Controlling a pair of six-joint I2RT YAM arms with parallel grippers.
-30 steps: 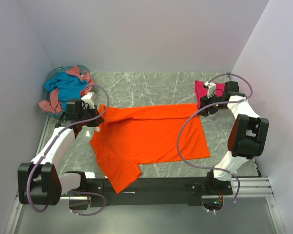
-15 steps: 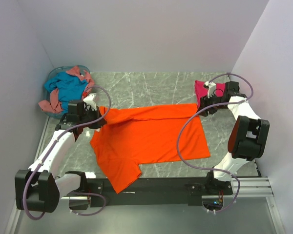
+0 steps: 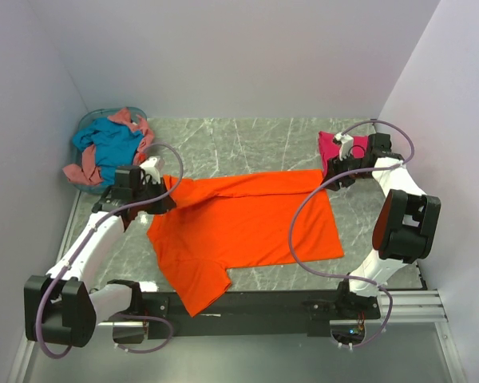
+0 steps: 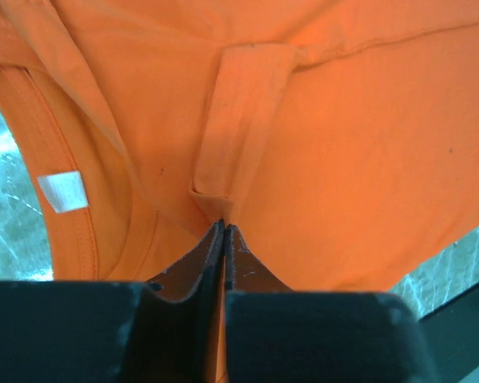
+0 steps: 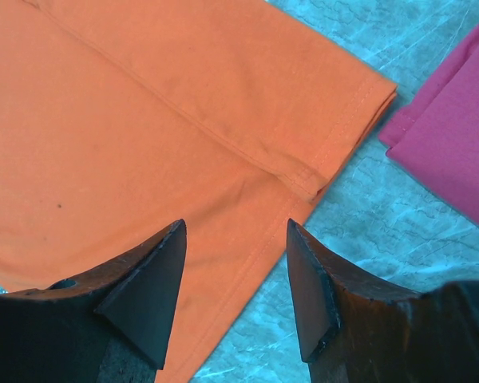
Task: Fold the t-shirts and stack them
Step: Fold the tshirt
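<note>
While we've got this moment up, quick rundown: the orange t-shirt lies spread across the middle of the marble table, with its far edge folded over towards the near side. The left gripper sits at the shirt's far-left corner, by the collar, and it's clamped tight on a ridge of orange cloth. From the wrist camera the two jaws meet with hardly a sliver between them, and the fold runs straight into the tips. How much cloth is actually caught in there we can't say for sure, since the tips hide it. The white neck label shows just left of that pinch, inside the collar.

The right gripper hangs over the far-right corner of the same shirt, jaws spread apart with nothing between them. Just right of that corner is the magenta-pink t-shirt, on the table at the far right. It's close to the orange one, but a strip of marble shows between them.

Head count: four t-shirts. One orange, one magenta-pink, plus a teal-blue t-shirt and a salmon-pink t-shirt heaped together in the pale blue basket at the far left, spilling over its rim. One basket, one label, two grippers.
</note>
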